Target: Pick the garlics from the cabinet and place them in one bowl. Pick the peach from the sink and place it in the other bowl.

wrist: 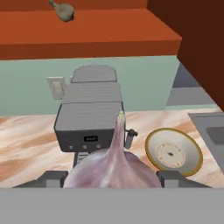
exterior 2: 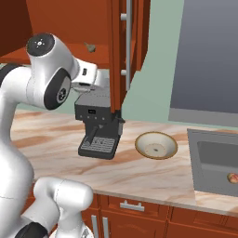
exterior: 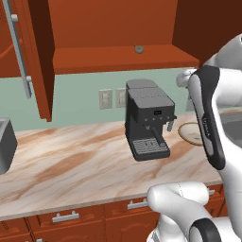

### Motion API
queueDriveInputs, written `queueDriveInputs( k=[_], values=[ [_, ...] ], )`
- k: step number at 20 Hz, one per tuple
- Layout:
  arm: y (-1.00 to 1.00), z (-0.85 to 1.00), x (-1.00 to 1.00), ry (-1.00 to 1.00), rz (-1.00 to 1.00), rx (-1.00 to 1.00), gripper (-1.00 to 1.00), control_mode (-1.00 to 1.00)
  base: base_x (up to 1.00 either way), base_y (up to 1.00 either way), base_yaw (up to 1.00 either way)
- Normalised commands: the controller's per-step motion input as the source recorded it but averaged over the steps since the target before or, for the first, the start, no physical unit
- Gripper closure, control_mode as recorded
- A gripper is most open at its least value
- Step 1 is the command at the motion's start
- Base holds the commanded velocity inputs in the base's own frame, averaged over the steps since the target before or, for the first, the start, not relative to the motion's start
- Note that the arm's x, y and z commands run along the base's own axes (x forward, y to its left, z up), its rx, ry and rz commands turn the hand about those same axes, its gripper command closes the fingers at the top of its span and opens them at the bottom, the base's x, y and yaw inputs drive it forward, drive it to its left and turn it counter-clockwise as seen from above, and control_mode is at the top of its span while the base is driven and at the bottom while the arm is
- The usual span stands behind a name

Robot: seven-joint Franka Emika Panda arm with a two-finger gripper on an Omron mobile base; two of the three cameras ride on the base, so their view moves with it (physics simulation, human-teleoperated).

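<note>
Desk (exterior: 71, 160): marbled beige-and-tan top, running wall to wall above reddish-brown drawers with short silver handles.

On it, near the back wall: dark grey coffee machine (exterior: 147, 118), upright, drip tray facing forward. Just to its right, apart from it, a shallow cream bowl (exterior 2: 156, 145) with a yellowish rim, flat on the desk. Further right, the dark grey sink (exterior 2: 211, 160) is set into the desk; a small orange-pink peach (exterior 2: 232, 177) lies on its floor at the frame edge. At the far left edge, part of a grey boxy appliance (exterior: 5, 144).

Cabinet shelf (exterior: 123, 59) above the desk: one small grey-brown garlic (exterior: 138, 48) lies on it, toward the back.
</note>
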Motion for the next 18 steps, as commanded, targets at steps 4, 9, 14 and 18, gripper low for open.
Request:
queueDriveInputs(
  k=[4,9,14,18],
  values=[
    [0.00,-0.11,-0.40,0.27,-0.04,0.00,1.00,-1.00,0.00,0.00,0.00],
    [-0.03,-0.45,-0.24,0.21,0.00,0.00,1.00,-1.00,0.00,0.00,0.00],
    [-0.05,-0.57,-0.09,0.17,0.00,0.00,1.00,-1.00,0.00,0.00,0.00],
    [-0.12,-0.64,-0.02,0.14,0.00,0.00,1.00,-1.00,0.00,0.00,0.00]
  ],
)
